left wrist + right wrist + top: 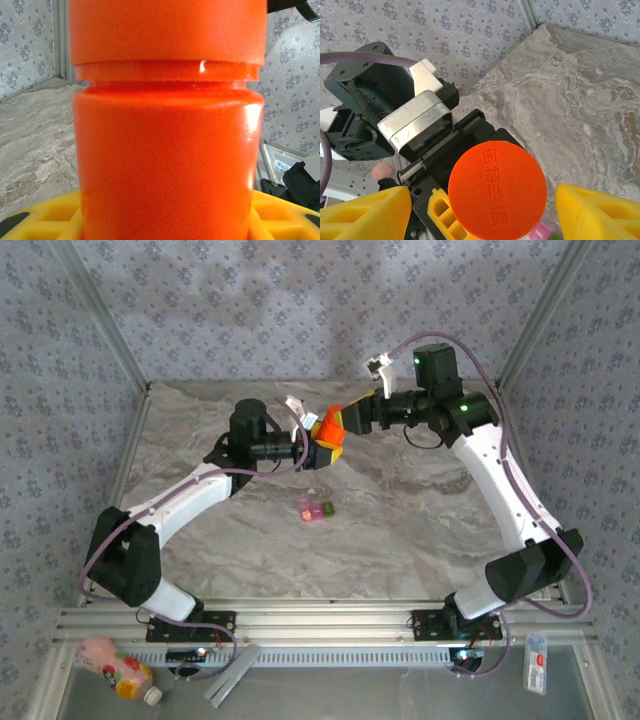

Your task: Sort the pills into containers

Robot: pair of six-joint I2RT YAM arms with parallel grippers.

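Note:
A small orange bottle [325,432] hangs in the air above the back of the marble table [420,530], with my left gripper [320,450] shut on its body. Up close in the left wrist view, the bottle [167,165] stands between yellow fingers [45,217]. My right gripper [338,422] is at its orange cap [497,190]. Its yellow fingers [365,215] stand open on either side, with gaps to the cap. The containers, a pink and green pill case [315,508], lie on the table below; their pink end [542,232] peeks out under the cap. The pills are hidden.
Patterned walls and aluminium posts [95,315] close in the table at the back and sides. In front of the arm bases lie a pink drink bottle [118,668], a grey strip [232,673] and a small white packet [537,665].

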